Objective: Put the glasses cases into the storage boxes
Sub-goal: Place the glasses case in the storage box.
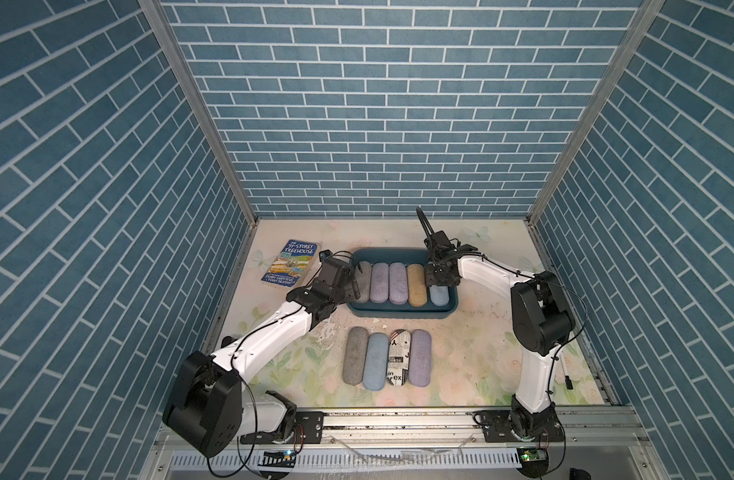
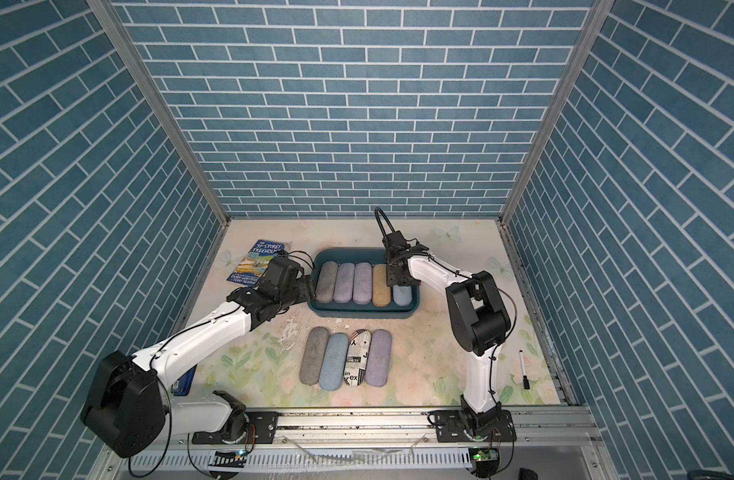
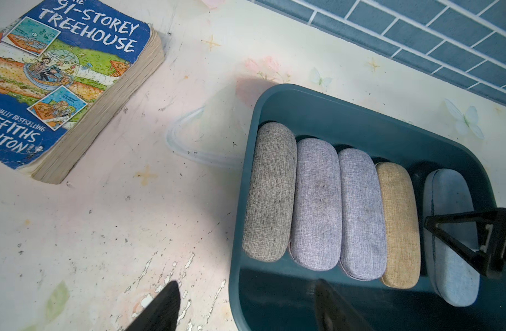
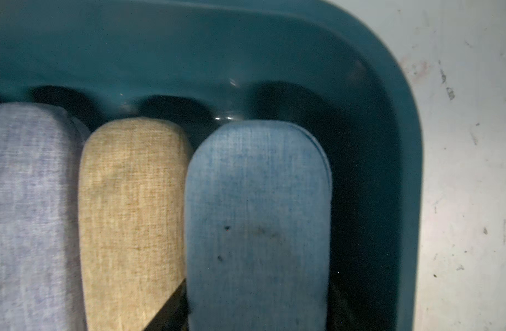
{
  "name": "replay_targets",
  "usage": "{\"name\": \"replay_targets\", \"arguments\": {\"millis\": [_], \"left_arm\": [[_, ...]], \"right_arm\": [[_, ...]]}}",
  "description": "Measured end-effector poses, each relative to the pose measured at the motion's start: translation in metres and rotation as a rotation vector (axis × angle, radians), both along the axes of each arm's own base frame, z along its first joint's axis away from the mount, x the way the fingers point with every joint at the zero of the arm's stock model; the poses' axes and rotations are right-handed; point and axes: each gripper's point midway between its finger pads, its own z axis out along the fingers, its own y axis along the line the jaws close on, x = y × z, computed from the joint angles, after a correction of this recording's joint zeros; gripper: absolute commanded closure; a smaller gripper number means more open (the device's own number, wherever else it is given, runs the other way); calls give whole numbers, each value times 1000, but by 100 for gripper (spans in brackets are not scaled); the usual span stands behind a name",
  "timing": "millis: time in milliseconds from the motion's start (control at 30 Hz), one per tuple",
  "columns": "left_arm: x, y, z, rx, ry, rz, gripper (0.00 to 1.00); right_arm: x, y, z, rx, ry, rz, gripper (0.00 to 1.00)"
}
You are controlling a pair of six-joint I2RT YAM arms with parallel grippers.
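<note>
Five glasses cases lie side by side in the teal tub (image 1: 398, 314), which sits at the far middle of the table (image 1: 481, 332). From left to right they are a grey case (image 3: 270, 195), a lavender case (image 3: 316, 203), a second lavender case (image 3: 360, 212), a tan case (image 3: 399, 223) and a light blue case (image 4: 257, 215).

The right gripper (image 1: 439, 283) reaches down into the tub's right end and pinches the light blue case across its width. In the right wrist view the case runs lengthwise between the fingers. One dark finger (image 4: 171, 311) is wedged in the gap beside the tan case, and the other side is lost in shadow against the tub's right wall. In the left wrist view this case sits tilted, with its seam showing toward the tan case. Whether it touches the tub's floor I cannot tell.

The left gripper (image 3: 246, 283) hovers at the tub's near left corner with its fingers spread and nothing between them but the wall. One fingertip is over the table outside and the other over the tub's floor. The grey case lies just beyond the fingertips, on their far side.

Four more cases lie touching in a row (image 1: 388, 359) on the table, near of the tub and well apart from both grippers. A paperback book (image 1: 292, 264) lies to the far left of the tub.
</note>
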Motion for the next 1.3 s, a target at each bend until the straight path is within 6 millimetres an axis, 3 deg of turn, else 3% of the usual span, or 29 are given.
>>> {"name": "replay_targets", "arguments": {"millis": [367, 633, 833, 1000, 1100, 1200, 1300], "left_arm": [[-2, 2, 0, -4, 0, -2, 25], [-2, 2, 3, -7, -7, -2, 25], [-6, 4, 2, -3, -3, -4, 25], [-10, 7, -5, 5, 11, -3, 25], [-12, 8, -9, 11, 21, -2, 25], [-12, 9, -9, 12, 22, 0, 24], [-12, 9, -9, 12, 23, 0, 25]], "right_arm": [[3, 3, 0, 22, -6, 0, 26], [5, 4, 4, 29, -17, 3, 25], [0, 1, 44, 69, -91, 2, 26], [-21, 2, 91, 120, -184, 28, 27], [-42, 12, 107, 141, -213, 71, 28], [-72, 24, 106, 155, -203, 122, 29], [-108, 32, 93, 153, -160, 168, 30]]}}
